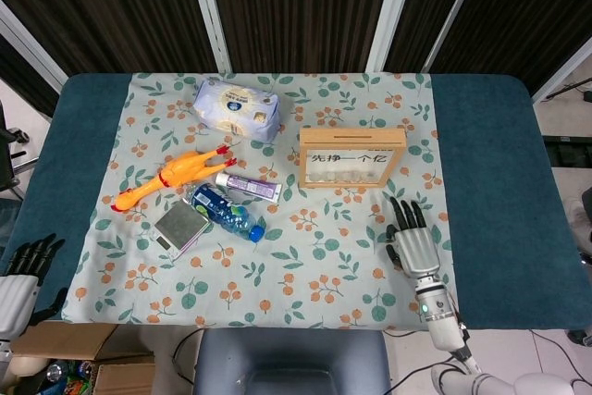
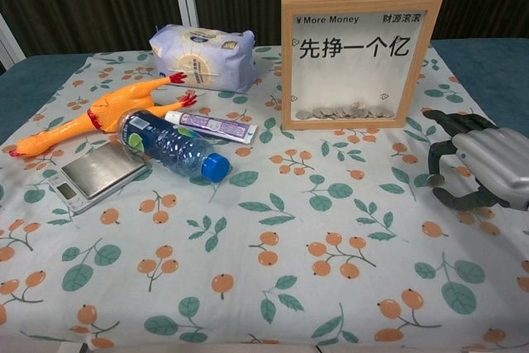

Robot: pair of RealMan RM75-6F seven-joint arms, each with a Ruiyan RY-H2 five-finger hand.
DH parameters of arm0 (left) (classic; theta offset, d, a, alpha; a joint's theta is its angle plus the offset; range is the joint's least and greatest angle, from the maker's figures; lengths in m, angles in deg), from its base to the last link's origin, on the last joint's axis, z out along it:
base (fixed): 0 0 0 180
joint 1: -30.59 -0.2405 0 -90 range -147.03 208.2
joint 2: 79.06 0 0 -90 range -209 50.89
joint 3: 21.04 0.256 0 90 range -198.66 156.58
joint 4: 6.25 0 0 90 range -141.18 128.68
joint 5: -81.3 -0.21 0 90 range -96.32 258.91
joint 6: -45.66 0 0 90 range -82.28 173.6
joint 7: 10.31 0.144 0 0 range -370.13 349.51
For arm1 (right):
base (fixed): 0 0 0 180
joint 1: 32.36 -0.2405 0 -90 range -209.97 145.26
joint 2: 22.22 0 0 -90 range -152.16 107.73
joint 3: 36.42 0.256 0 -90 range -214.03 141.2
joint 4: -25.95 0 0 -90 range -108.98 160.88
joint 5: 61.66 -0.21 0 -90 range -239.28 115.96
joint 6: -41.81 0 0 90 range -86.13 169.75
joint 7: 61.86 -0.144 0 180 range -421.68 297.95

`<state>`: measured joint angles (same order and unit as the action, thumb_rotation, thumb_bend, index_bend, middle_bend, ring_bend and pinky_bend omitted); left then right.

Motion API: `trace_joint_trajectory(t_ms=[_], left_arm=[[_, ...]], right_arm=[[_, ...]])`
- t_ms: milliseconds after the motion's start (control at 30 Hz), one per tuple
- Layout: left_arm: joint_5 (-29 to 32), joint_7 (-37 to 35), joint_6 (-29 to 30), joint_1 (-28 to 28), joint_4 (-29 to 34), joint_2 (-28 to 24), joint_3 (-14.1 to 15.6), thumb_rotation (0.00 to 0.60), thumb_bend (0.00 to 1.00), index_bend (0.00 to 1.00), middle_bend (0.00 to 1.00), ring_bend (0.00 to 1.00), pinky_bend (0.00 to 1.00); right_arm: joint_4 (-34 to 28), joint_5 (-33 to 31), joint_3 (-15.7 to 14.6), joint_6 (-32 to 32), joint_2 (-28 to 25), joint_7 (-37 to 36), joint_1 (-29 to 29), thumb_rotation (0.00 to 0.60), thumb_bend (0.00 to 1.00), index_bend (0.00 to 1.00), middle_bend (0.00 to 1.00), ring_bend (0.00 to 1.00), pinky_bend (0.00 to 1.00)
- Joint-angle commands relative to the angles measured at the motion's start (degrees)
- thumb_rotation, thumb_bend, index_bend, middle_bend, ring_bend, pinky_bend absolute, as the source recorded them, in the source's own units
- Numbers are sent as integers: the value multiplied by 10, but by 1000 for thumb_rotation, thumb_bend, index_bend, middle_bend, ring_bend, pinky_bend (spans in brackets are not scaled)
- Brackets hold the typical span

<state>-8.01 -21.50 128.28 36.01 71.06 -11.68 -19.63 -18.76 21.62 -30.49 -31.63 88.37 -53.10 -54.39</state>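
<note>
The right hand [image 2: 479, 169] holds a small coin between thumb and finger, near the wooden coin-box frame [image 2: 360, 57]. It seems to be just starting; next it must reach the frame.

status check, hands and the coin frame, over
Right hand half closed, holding a coin, just right of the coin frame. Left hand open off the table's near left corner. Nothing between right hand and frame.

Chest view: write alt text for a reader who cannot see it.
The right hand holds a coin low over a floral cloth, just right of a wooden coin frame. To the left lie a bottle, a scale, a toothpaste tube, a rubber chicken and a tissue pack.
</note>
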Motion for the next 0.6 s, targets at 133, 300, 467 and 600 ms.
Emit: trace_joint_trajectory(t_ms=[133, 300, 467, 600], left_arm=[[-1, 1, -1, 1, 1, 0, 1, 600, 414, 0, 0, 0, 0], [-1, 0, -3, 3, 1, 0, 0, 600, 415, 0, 0, 0, 0], [-1, -3, 0, 1, 0, -1, 0, 600, 414, 0, 0, 0, 0], [-1, -3, 2, 1, 0, -3, 0, 600, 414, 0, 0, 0, 0]], right_arm=[[0, 1, 0, 0, -2, -2, 0, 600, 452, 666, 71, 0, 0], [-3, 0, 1, 0, -3, -2, -1, 600, 486, 670, 72, 0, 0], [-5, 1, -1, 1, -4, 0, -1, 600, 515, 676, 74, 0, 0], [-8, 1, 0, 3, -5, 2, -2, 600, 552, 679, 79, 0, 0]])
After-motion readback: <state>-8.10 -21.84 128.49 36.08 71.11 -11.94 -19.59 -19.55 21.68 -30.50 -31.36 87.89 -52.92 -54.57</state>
